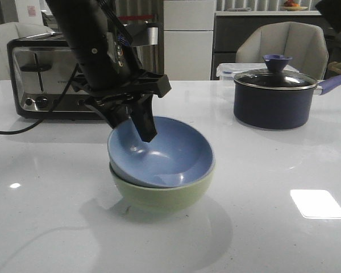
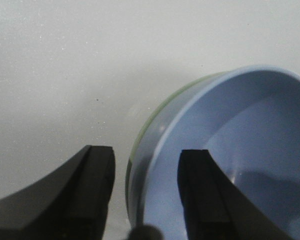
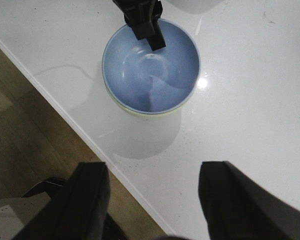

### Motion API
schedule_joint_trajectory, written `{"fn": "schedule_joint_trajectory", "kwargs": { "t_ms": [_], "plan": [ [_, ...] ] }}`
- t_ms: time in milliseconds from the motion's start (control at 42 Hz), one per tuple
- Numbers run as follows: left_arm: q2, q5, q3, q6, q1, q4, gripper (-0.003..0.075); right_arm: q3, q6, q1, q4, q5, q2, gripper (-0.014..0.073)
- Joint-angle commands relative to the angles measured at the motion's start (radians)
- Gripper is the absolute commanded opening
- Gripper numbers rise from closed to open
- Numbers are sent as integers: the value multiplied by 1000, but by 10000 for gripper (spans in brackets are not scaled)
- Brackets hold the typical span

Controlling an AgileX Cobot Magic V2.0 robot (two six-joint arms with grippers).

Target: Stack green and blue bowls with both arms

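The dusty blue bowl (image 1: 170,156) sits tilted inside the sage green bowl (image 1: 165,196) at the table's middle. My left gripper (image 1: 133,125) is open and straddles the blue bowl's left rim, one finger inside, one outside. In the left wrist view the gripper (image 2: 146,180) shows a gap on both sides of the blue rim (image 2: 250,130), with a green sliver (image 2: 155,117) beneath. My right gripper (image 3: 152,180) is open and empty, high above the table's front edge. From there the blue bowl (image 3: 155,75) shows nested in the green one (image 3: 140,114).
A chrome toaster (image 1: 45,74) stands at the back left. A dark navy lidded saucepan (image 1: 275,96) stands at the back right, a plastic box (image 1: 227,69) behind it. The table's front edge (image 3: 65,115) borders wooden floor.
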Motion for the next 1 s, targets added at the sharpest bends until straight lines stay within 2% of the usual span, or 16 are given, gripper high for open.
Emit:
{"fn": "schedule_joint_trajectory", "kwargs": {
  "t_ms": [0, 214, 381, 857, 976],
  "plan": [
    [-68, 3, -45, -1, -7, -18, 435, -28, -12, -1, -1, -60, -5, 500],
    [-213, 15, -33, -1, -7, -8, 435, -28, -12, -1, -1, -60, -5, 500],
    [-377, 8, 50, -1, -7, -3, 435, -28, -12, -1, -1, -60, -5, 500],
    [-941, -75, 508, -5, -7, 183, 435, -28, -12, -1, -2, -64, -5, 500],
    [-1062, -105, 600, -69, -7, 249, 435, -28, 2, -8, -22, -55, -5, 500]
  ]
}}
